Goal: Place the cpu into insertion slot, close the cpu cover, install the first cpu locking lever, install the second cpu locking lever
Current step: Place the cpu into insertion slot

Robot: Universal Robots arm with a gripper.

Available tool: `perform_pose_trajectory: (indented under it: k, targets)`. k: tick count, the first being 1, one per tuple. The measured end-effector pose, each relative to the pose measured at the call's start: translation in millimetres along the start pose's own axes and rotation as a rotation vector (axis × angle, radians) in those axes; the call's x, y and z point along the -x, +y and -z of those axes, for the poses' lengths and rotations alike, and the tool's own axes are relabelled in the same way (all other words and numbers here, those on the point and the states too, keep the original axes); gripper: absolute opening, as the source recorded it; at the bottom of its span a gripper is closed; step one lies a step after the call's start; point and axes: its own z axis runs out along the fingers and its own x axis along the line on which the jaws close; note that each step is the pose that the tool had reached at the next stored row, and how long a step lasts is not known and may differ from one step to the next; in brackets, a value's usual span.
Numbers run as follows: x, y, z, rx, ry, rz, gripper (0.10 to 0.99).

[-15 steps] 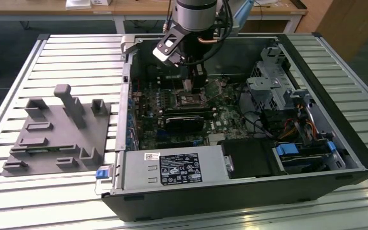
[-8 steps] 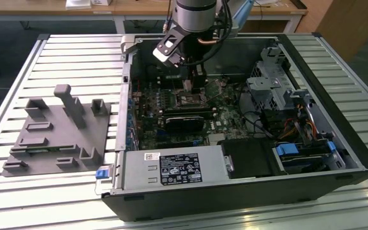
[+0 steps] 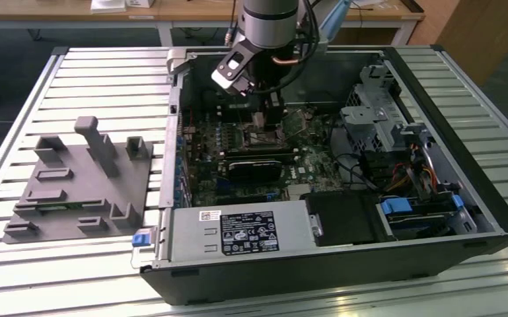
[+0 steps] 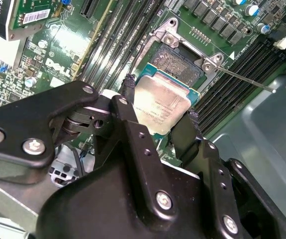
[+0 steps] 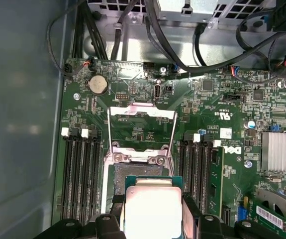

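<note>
The black two-fingered end effector [image 4: 161, 97] is clamped on the cpu [image 4: 161, 105], a small flat square chip with a dull silvery metal top and a green edge, with one finger on each of two opposite sides. The chip hangs over the insertion slot [image 4: 178, 63], a small dark square socket with a silvery rim on the green motherboard [image 5: 78, 114]. It covers one part of the slot and leaves much of the pin field bare. It looks not yet seated, though I cannot tell how high above the slot it rides. The cpu cover [image 5: 142, 110], a thin silvery metal frame with a square window, is swung open beyond the slot's hinged edge, so the way down looks free. A thin wire locking lever [image 4: 247, 79] juts away from one corner of the slot. To do this step well, I judge the chip must stay flat and square to the slot's rim, edges lined up before any descent. It should come straight down without sideways push, since the pins likely bend easily. The long black memory slots [image 5: 78, 184] flank the slot on both sides, so the fingers have little room there. In the exterior view the slot lies inside an open black computer case [image 3: 324, 264] resting on a slatted silvery metal desk [image 3: 86, 72]. A grey plastic fixture block [image 3: 77, 185] sits well to the exterior view's left of the slot, outside the case, and pale wooden tables [image 3: 192, 10] stand beyond.
</note>
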Motion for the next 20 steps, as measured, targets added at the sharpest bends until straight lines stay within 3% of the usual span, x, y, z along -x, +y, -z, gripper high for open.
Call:
perform_pose_trajectory:
  k: [20]
  targets:
    - [-0.6,-0.4,-8.6,0.000,0.0000,0.000,0.541]
